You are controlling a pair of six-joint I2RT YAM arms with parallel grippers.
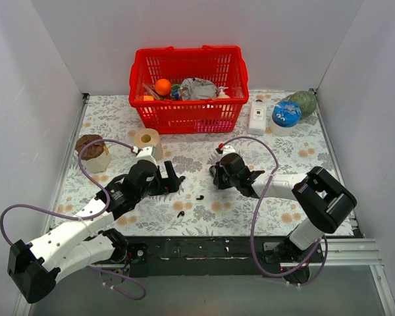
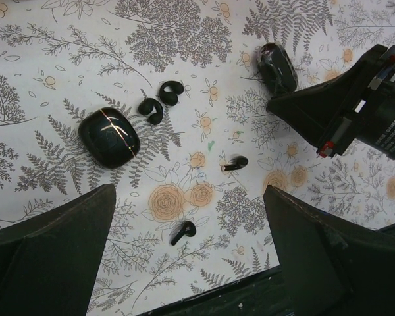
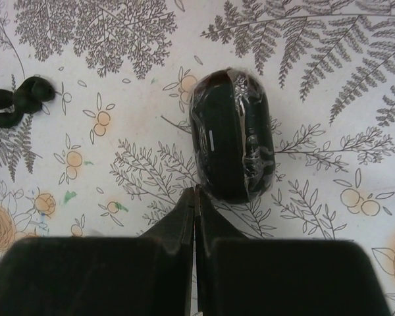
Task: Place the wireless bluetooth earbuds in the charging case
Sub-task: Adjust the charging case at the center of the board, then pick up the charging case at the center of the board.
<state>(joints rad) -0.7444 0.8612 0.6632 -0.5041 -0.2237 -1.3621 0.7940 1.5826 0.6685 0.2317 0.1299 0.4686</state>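
The charging case [image 3: 232, 135], a glossy black oval, lies on the floral cloth. My right gripper [image 3: 196, 189] is shut, empty, with its tips touching the case's near edge. In the left wrist view the same case [image 2: 278, 66] sits just beyond the right gripper [image 2: 276, 102]. Two tiny stemmed earbuds lie loose on the cloth: one [image 2: 236, 162] in the middle, the other [image 2: 183, 231] between the wide-open fingers of my left gripper [image 2: 189, 194], which hovers above it. From above, the buds [image 1: 199, 197] [image 1: 180, 214] lie between the left gripper [image 1: 173, 181] and the right gripper [image 1: 215, 176].
A second rounded black case with a gold line [image 2: 108, 137] and a pair of curled black clip buds [image 2: 161, 99] lie left of the earbuds. A red basket [image 1: 184, 50], a tape roll [image 1: 146, 138], a brown-topped cup [image 1: 92, 153], a white bottle [image 1: 257, 117] and a blue-lidded jar [image 1: 286, 115] stand at the back.
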